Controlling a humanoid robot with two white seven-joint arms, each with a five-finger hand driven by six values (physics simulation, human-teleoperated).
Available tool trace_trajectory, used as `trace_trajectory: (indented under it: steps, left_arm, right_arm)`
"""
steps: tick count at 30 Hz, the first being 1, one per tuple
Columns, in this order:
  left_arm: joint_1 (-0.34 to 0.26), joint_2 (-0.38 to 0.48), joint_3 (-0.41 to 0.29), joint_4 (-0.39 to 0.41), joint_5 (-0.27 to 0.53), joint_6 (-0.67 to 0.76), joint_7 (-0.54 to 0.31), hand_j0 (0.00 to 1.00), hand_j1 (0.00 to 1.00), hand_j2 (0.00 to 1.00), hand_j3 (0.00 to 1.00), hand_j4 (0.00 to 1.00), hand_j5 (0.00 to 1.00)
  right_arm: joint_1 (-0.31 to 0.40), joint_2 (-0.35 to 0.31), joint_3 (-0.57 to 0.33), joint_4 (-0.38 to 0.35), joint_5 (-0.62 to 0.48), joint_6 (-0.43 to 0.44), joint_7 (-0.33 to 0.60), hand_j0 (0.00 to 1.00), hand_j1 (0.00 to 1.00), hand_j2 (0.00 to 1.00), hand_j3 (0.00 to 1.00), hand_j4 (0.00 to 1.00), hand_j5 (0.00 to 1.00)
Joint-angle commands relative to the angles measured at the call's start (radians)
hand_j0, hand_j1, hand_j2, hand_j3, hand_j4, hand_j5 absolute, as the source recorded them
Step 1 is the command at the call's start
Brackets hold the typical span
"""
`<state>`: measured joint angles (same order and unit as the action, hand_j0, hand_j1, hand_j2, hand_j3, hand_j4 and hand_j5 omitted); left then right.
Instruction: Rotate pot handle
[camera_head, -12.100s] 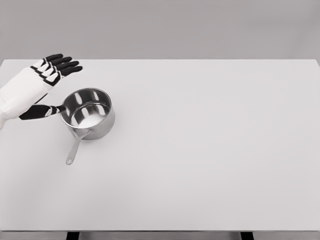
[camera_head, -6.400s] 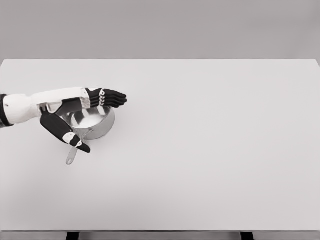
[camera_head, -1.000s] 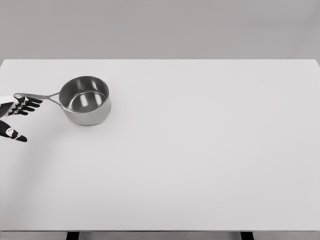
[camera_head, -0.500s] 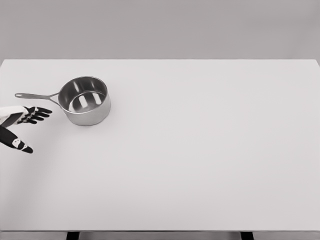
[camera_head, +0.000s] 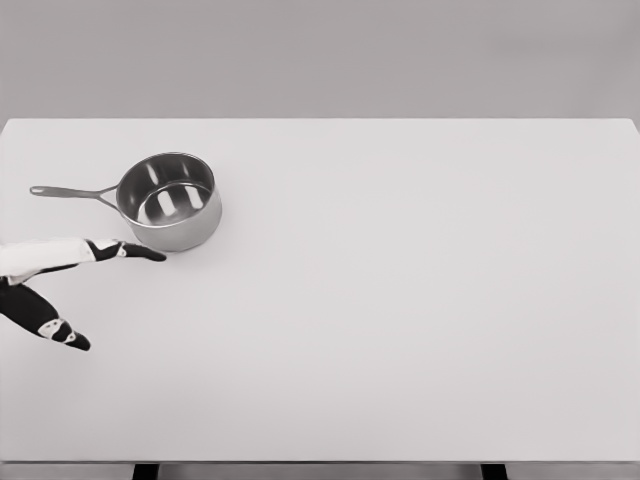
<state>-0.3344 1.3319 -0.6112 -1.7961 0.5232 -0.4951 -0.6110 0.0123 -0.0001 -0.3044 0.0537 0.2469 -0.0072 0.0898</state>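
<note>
A steel pot (camera_head: 170, 202) stands on the white table (camera_head: 400, 300) at the left, its round bowl upright and nothing in it. Its thin handle (camera_head: 70, 191) points straight left, toward the table's left edge. My left hand (camera_head: 75, 285) enters from the left edge, below and in front of the pot. Its fingers (camera_head: 125, 250) stretch flat to the right, their tips close to the pot's lower left wall, and whether they touch it I cannot tell. The thumb (camera_head: 50, 322) hangs apart below. The hand is open and holds nothing. The right arm is out of view.
The table's far edge (camera_head: 320, 120) meets a plain grey wall. Two dark table legs (camera_head: 146, 470) show under the near edge.
The left hand has slid down and to the right, away from the handle, its fingers now reaching out under the pot's left side. The pot has stayed put over the last second.
</note>
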Motion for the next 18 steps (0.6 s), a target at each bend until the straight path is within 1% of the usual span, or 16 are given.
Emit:
trace_trajectory:
  steps: [1,3,7,11,13,18]
  left_arm:
    - [0.000,-0.014,0.036,-0.005,0.003,-0.116,0.000,1.00,1.00,1.00,1.00,1.00,1.00]
    - [0.002,-0.118,0.135,-0.005,0.001,-0.116,0.000,1.00,1.00,1.00,1.00,1.00,1.00]
    - [0.002,-0.177,0.209,-0.005,0.006,-0.116,0.000,1.00,1.00,1.00,1.00,1.00,1.00]
    - [-0.009,-0.191,0.214,-0.005,0.008,-0.116,0.000,1.00,1.00,1.00,1.00,1.00,1.00]
    - [-0.014,-0.227,0.215,-0.005,0.006,-0.116,0.000,1.00,1.00,1.00,1.00,1.00,1.00]
    - [-0.015,-0.227,0.219,-0.005,0.006,-0.116,0.000,1.00,1.00,1.00,1.00,1.00,1.00]
  right_arm:
    - [0.000,0.000,0.001,0.000,0.000,-0.001,0.001,1.00,1.00,1.00,1.00,1.00,1.00]
    - [0.000,0.000,0.001,0.000,0.000,0.001,0.001,1.00,1.00,1.00,1.00,1.00,1.00]
    - [0.000,0.000,0.001,0.000,0.000,-0.001,-0.001,1.00,1.00,1.00,1.00,1.00,1.00]
    - [0.000,0.000,-0.001,0.000,0.000,0.001,-0.001,1.00,1.00,1.00,1.00,1.00,1.00]
    - [0.000,0.000,0.001,0.000,0.000,-0.001,-0.001,1.00,1.00,1.00,1.00,1.00,1.00]
    - [0.000,0.000,0.001,0.000,0.000,-0.001,0.001,1.00,1.00,1.00,1.00,1.00,1.00]
